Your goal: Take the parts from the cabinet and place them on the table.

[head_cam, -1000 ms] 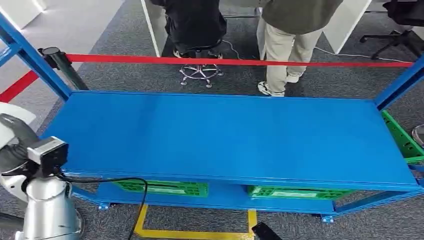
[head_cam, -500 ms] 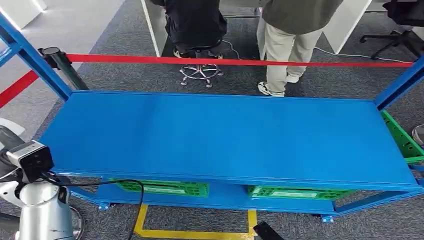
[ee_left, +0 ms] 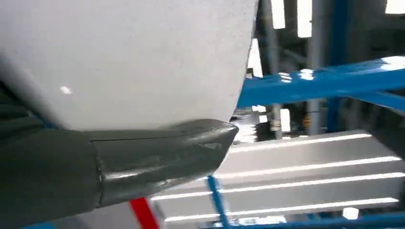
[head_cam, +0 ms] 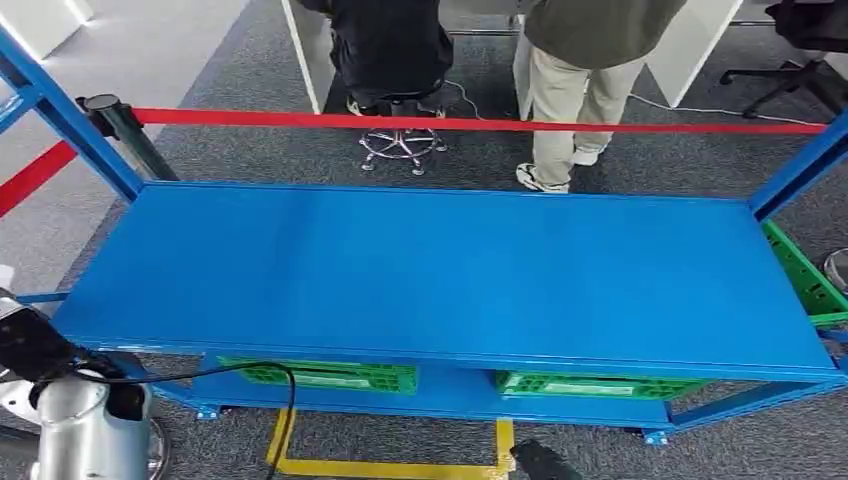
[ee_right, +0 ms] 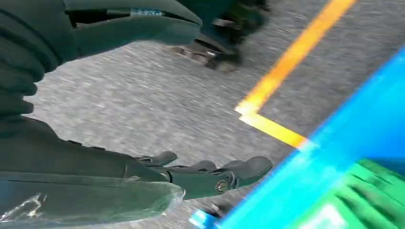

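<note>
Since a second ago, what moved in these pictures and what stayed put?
The left arm sank toward the lower left corner of the head view, and its wrist camera dropped from beside the blue shelf to below its front edge. The left robot hand holds nothing. The shelf, the green crates beneath it, the red tape and the two people behind stayed as they were.

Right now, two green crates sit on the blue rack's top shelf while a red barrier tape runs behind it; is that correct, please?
Not quite. The head view shows the two green crates on the lower shelf, under the top shelf, which is bare. The rest holds: the red barrier tape does run behind the blue rack.
</note>
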You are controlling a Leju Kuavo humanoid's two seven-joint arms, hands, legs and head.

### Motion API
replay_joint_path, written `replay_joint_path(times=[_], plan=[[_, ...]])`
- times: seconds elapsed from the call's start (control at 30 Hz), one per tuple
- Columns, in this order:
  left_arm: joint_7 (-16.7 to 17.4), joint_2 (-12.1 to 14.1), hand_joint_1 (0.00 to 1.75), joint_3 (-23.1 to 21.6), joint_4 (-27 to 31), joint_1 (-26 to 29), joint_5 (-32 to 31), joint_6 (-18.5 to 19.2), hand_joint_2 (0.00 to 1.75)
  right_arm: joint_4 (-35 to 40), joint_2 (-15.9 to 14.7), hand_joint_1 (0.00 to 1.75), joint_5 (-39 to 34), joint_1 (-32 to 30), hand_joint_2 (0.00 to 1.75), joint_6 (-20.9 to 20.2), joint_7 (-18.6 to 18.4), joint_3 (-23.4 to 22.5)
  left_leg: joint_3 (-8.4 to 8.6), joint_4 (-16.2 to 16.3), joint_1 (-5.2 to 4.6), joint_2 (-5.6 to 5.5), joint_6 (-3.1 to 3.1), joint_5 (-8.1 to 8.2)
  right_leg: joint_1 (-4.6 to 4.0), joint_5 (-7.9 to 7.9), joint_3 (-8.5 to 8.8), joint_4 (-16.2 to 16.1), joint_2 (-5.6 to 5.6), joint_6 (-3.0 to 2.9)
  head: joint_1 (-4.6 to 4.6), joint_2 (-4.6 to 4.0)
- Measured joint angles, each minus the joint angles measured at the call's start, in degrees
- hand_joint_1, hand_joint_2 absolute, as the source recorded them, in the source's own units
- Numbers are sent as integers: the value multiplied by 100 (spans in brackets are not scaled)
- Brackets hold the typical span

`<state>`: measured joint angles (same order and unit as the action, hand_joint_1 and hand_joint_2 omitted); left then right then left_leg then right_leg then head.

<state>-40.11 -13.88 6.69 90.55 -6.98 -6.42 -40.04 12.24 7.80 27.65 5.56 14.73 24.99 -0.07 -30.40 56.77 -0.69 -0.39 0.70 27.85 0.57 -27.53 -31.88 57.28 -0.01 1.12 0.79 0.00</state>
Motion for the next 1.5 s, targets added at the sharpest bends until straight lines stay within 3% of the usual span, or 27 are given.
replay_joint_path(times=[0.23, 0.43, 0.53, 0.63, 0.8, 0.97, 1.2, 1.3, 1.33, 1.37, 1.4, 1.47, 1.5], plan=[[0, -33, 175, 41, 356, 331, 581, 160, 175, 168, 83, 0, -123, 124, 175, -180, 561, -94, 1, 0, -1, -1, 0, 0, 0, 0, 0, -1, -3, 0, 0, 0], [0, -20, 175, -125, 356, 420, 686, 184, 175, 258, 133, 0, -242, 140, 175, -344, 713, -207, 1, 0, -1, 0, 0, 0, 0, 1, 2, -1, -2, 1, 2, 0], [0, -31, 175, -54, 389, 424, 773, 50, 175, 402, 164, 0, -505, 148, 175, -1188, 1331, -269, 2, 0, 0, 2, 0, 0, 0, 2, 2, 0, 6, 1, 0, 0], [0, -42, 175, 66, 424, 425, 790, 15, 175, 553, 241, 0, -638, 179, 175, -1583, 1341, -275, 1, 0, 1, -1, 0, -1, 0, 2, 2, 0, -6, 1, 4, 0], [0, -105, 175, 700, 579, 426, 725, 2, 175, 905, 341, 0, -704, 165, 175, -2003, 1401, -234, 2, 0, 4, 12, 0, -1, -2, 1, -2, 3, 9, 0, 0, 0], [0, -127, 175, 1137, 748, 429, 629, 2, 175, 1119, 383, 0, -710, 139, 175, -2133, 1416, -22, 2, 2, -4, 10, 0, 0, 8, 5, -1, -2, 6, 4, -2, 0], [0, -155, 175, 1479, 1011, 415, 428, 2, 175, 1292, 433, 0, -796, 120, 175, -1917, 1411, 263, -17, 46, -24, 11, 23, 13, 23, 21, -5, -5, 11, 32, -2, 0], [0, -166, 175, 1694, 1119, 401, 434, 2, 175, 1342, 450, 0, -844, 123, 175, -1875, 1387, 385, -26, 48, -30, 11, 63, 5, 30, 46, 6, -37, 9, 73, -2, 0], [0, -171, 175, 1769, 1172, 398, 456, 2, 175, 1366, 455, 0, -852, 126, 175, -1871, 1385, 431, 3, -45, 23, 18, 113, -44, 5, 24, 10, -29, 11, 100, -4, 0], [0, -184, 175, 1832, 1213, 389, 467, 2, 175, 1388, 455, 0, -859, 125, 175, -1865, 1383, 466, 25, -67, 39, 34, 133, -63, 8, -67, -83, 69, 7, 105, 4, 0], [-2, -186, 175, 1882, 1241, 375, 471, 2, 175, 1394, 455, 0, -861, 137, 175, -1862, 1381, 494, 18, -69, 46, 35, 148, -67, 8, -240, -217, 368, 6, 115, 31, 0], [-2, -190, 175, 1965, 1244, 378, 482, 4, 175, 1397, 455, 0, -865, 118, 175, -1858, 1376, 527, 12, -66, 39, 36, 151, -64, 16, -628, -699, 1347, 8, 123, 22, 0], [0, -190, 175, 1989, 1248, 378, 487, 4, 175, 1397, 455, 0, -868, 101, 175, -1858, 1374, 544, 9, -60, 36, 35, 151, -62, 14, -720, -890, 1697, 6, 128, 35, 0]])
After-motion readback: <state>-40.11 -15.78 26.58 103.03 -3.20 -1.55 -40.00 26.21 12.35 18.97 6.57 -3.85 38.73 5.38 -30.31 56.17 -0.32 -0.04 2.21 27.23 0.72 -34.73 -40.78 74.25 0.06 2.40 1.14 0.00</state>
